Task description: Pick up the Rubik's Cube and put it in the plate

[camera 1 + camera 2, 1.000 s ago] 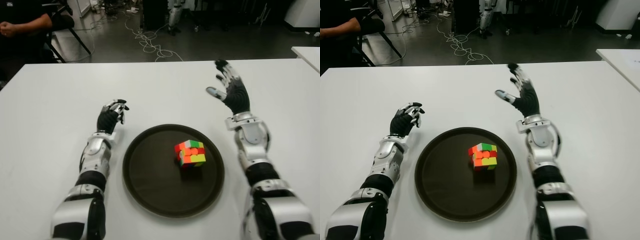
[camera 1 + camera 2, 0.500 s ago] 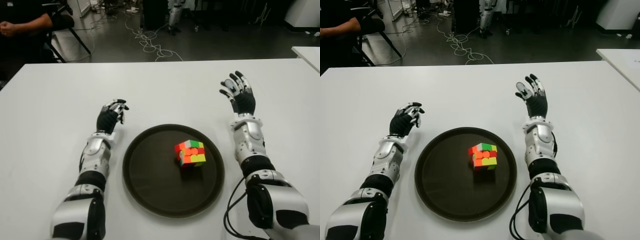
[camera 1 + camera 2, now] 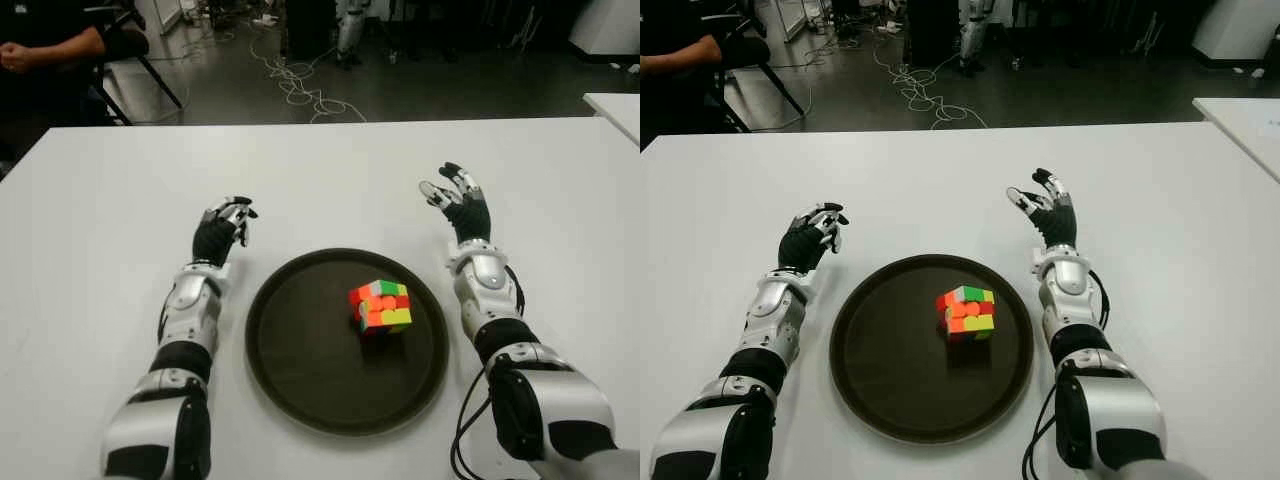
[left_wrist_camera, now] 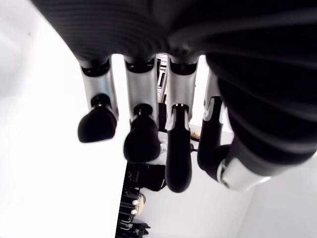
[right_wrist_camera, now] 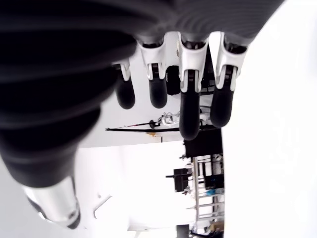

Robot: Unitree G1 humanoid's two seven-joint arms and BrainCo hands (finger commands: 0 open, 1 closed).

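We note silver segmented forearm shells with black joints on both arms, each black-palmed hand, left hand (image 3: 222, 236) and right hand (image 3: 459, 205), bearing silver-jointed, black-tipped fingers (image 4: 141, 140), and a black cable (image 3: 468, 420) by the right elbow.

Glaring white table (image 3: 330, 170), dim background

The table (image 3: 330, 180) under both hands is smooth, matt white. Between the hands, the plate (image 3: 300, 340) looks like dark matt plastic with a faint sheen, and the Rubik's Cube (image 3: 380, 305) shows bright glossy plastic tiles. The left hand (image 3: 222, 232) and right hand (image 3: 458, 205) pair black rubbery-looking fingers with shiny silver shells.
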